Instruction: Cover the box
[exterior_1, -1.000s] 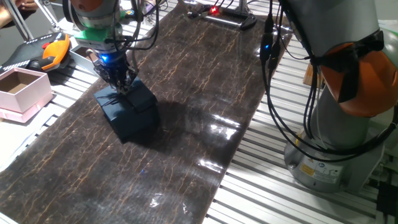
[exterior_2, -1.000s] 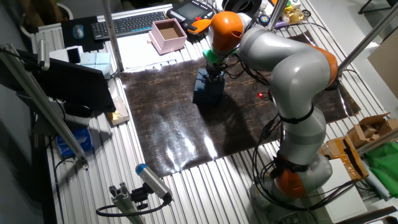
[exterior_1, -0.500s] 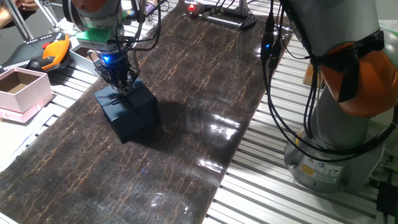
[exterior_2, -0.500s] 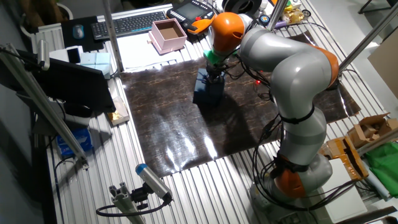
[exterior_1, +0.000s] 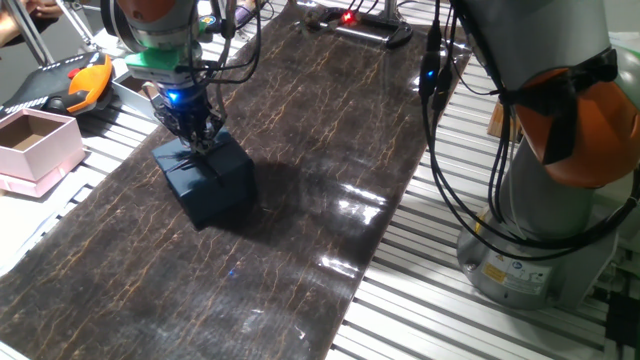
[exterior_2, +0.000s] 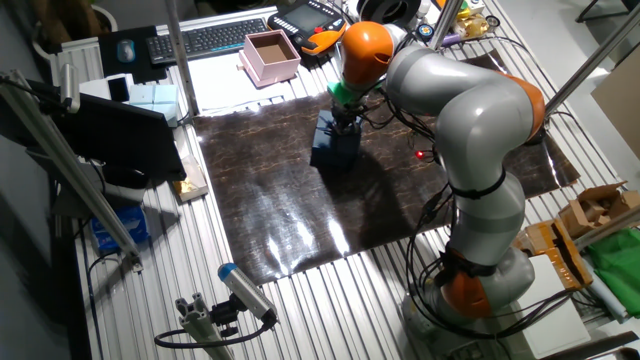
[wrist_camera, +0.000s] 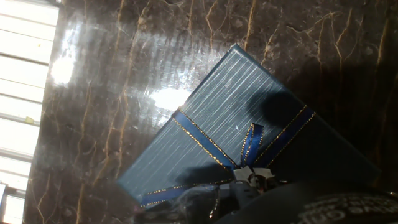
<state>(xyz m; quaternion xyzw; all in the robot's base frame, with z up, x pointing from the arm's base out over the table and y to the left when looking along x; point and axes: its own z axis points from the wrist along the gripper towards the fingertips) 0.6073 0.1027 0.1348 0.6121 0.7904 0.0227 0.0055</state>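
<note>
The grey and orange arm bends over from its base and points straight down at the table. Its gripper (exterior_1: 196, 137) (exterior_2: 344, 122) hangs vertical, fingertips drawn close together at the tip; whether they pinch anything cannot be told.

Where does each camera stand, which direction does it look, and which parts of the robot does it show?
One fixed view: raised above the dark mat's end, looking down along it at the navy box; the fingers and the arm's base show.
The other fixed view: high above, looking down at the table; the whole arm bends over the box.
Hand view: on the hand, looking straight down at the lid and its ribbon bow; only a dark blurred part shows.
All three share the box.
</note>
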